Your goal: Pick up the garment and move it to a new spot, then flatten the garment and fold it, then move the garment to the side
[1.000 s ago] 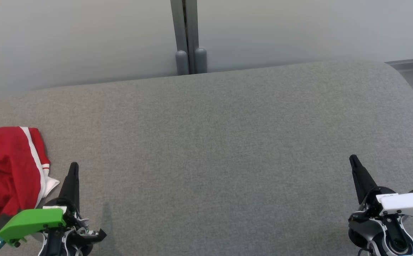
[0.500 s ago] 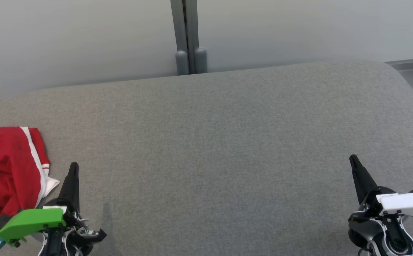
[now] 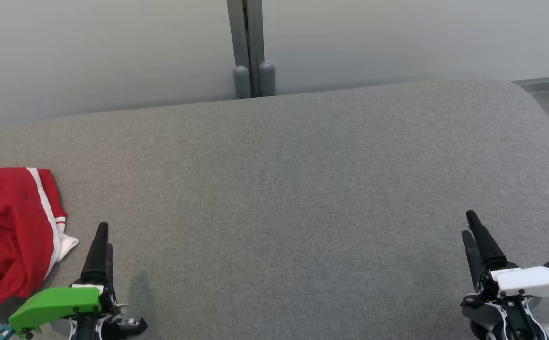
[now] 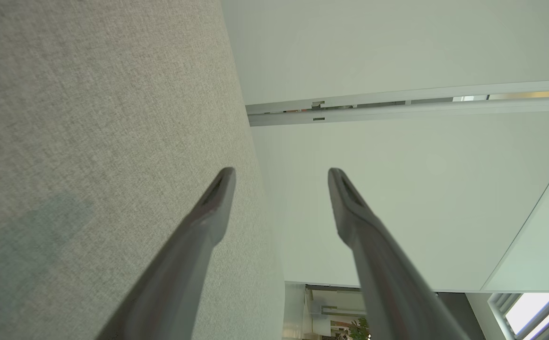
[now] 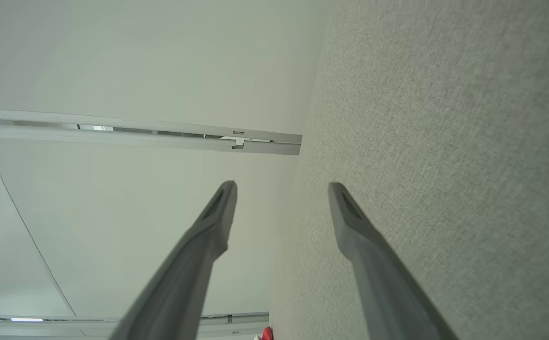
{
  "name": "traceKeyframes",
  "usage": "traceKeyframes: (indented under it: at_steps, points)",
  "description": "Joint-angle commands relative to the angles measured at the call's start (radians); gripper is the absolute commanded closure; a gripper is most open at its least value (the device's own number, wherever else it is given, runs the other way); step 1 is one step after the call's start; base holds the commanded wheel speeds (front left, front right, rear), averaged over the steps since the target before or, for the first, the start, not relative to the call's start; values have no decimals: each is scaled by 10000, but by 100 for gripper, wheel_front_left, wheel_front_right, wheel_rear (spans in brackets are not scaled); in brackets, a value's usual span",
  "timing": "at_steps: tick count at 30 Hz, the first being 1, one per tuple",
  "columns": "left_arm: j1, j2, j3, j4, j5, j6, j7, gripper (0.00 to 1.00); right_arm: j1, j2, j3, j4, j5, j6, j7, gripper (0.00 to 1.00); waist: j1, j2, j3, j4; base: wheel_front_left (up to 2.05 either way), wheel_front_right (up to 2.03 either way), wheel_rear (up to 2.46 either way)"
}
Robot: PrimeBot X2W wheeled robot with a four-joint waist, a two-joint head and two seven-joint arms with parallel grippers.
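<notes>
Two claws that were pressed together a second ago now stand spread and empty: left claw [image 3: 105, 236], right claw [image 3: 467, 224]. Crumpled red garment [image 3: 10, 226] lies just beside the left claw, at the left edge of the grey worktop [image 3: 303, 189]. Pickup looks about to start.

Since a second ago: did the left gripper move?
Yes. In the head view the left gripper has slid down and slightly right, away from the red garment, which stayed put; its fingers have parted.

No readable text, brand, number or sign appears anywhere. A tiny dark marking on the right gripper's [image 3: 468, 224] white cover [image 3: 529, 281] is too small to read.
</notes>
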Motion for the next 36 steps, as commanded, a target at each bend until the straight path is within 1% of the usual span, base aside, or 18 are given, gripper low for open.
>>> traceKeyframes:
  at_steps: [1, 13, 15, 17, 19, 30, 36]
  points:
    - [-281, 155, -53, -144, 510, 0, -119, 0, -211, -130, -9, -164, -509, 2, -131, 0, 0, 0, 15, 4, 0, 0, 0]
    - [-388, 343, -337, 156, 3518, 46, -643, 0, -370, -9, -187, -280, -3511, 3, -657, 0, 0, 0, 97, 14, 0, 0, 0]
    - [-408, 328, -322, 193, 3841, 89, -719, 0, -384, -5, -207, -303, -3958, 3, -728, 0, 0, 0, 96, 24, 0, 0, 0]
    - [-427, 428, -453, 152, 4483, 194, -807, 0, -398, -1, -174, -355, -4491, 3, -819, 0, 0, 0, 94, 32, 0, 0, 0]
    - [-417, 428, -531, 161, 4886, 300, -885, 0, -395, 11, -162, -387, -4891, 3, -899, 0, 0, 0, 93, 39, 0, 0, 0]
    - [-412, 640, -918, 257, 6681, 687, -1277, 0, -449, 39, 83, -156, -6937, 4, -1293, 0, 0, 0, 136, 66, 0, 0, 0]
    - [-361, 691, -1052, -52, 7375, 679, -1486, 0, -450, 60, -30, -232, -7948, 4, -1502, 0, 0, 0, 157, 94, 0, 0, 0]
